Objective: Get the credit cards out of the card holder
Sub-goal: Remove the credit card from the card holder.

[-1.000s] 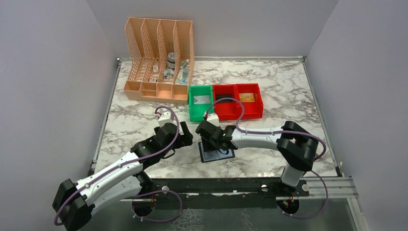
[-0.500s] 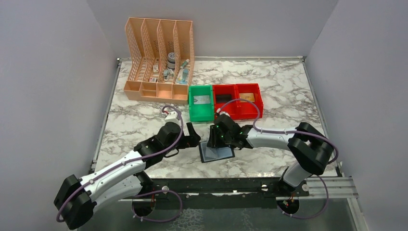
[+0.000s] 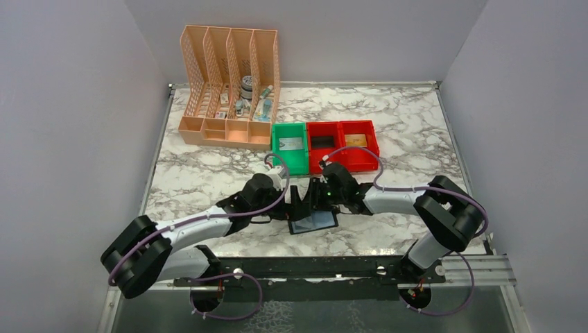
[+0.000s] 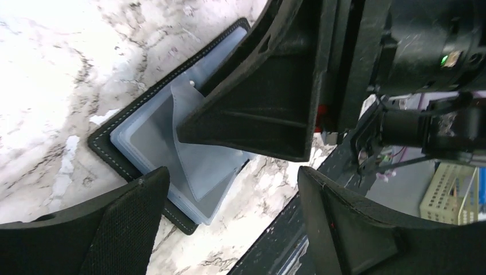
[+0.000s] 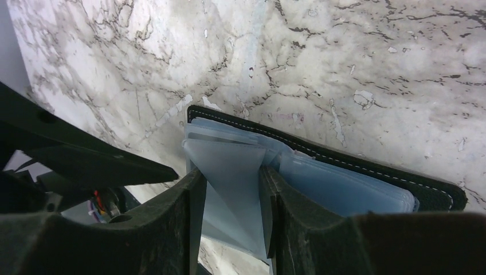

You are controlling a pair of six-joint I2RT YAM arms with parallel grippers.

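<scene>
The card holder (image 3: 315, 223) lies open on the marble near the front edge, a black bifold with grey-blue sleeves (image 4: 143, 143). My right gripper (image 3: 316, 201) is down on it, and one raised sleeve leaf (image 5: 229, 166) stands in the gap between its parted fingers (image 5: 292, 223). No card shows in the card holder (image 5: 344, 183). My left gripper (image 3: 297, 202) is open just left of the holder, its fingers (image 4: 126, 223) wide apart over the holder's corner and the table edge. A white credit card (image 3: 292, 143) lies in the green bin, a tan one (image 3: 356, 140) in the right red bin.
A green bin (image 3: 276, 149) and two red bins (image 3: 367, 163) stand in a row just behind the grippers. A peach lattice file organiser (image 3: 229, 83) holding small items is at the back left. The black rail (image 3: 312, 263) runs along the table's front edge.
My left arm has reached right, up to the holder, and its jaws have narrowed a little. My right gripper has stayed over the holder, and its jaws have drawn closer round a sleeve leaf.
</scene>
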